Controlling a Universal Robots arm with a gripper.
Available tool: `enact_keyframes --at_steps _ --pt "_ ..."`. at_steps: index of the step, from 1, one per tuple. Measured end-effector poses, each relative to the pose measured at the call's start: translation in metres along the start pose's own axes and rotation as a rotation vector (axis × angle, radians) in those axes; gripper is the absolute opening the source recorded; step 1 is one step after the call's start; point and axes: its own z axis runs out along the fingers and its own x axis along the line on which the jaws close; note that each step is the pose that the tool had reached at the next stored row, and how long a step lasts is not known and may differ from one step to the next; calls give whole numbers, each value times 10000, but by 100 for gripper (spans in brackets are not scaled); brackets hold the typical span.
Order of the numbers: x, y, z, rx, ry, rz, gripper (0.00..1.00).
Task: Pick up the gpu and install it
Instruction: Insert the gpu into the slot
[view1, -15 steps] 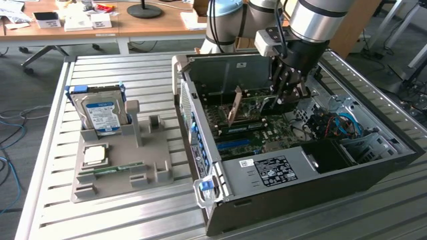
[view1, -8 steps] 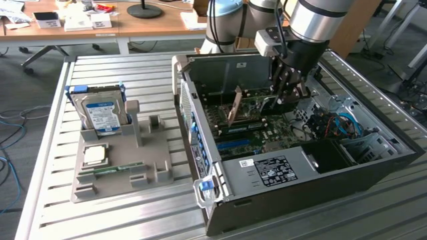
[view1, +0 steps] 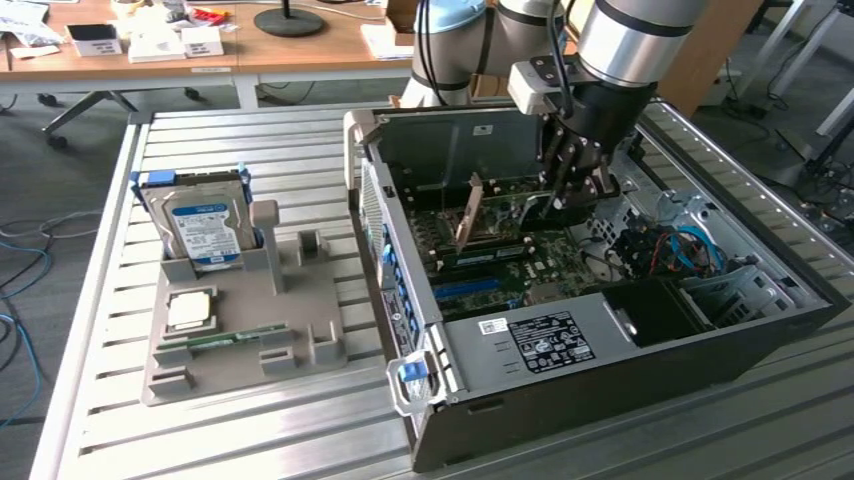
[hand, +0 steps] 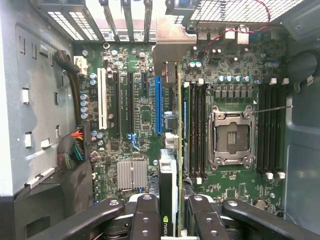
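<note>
The gripper (hand: 172, 220) is down inside the open computer case (view1: 747, 330), its fingers (hand: 145, 220) clamped on the gpu (hand: 169, 185). The card stands on edge between them, over the motherboard (hand: 235, 75). Its metal bracket (hand: 167, 50) points away from the gripper toward the case's rear slots, and the blue expansion slot (hand: 158, 105) lies just beside the card.
</note>
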Motion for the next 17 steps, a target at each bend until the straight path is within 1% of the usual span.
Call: enact_keyframes --at_steps 17 --pt "-6 1 21 0 0 0 27"
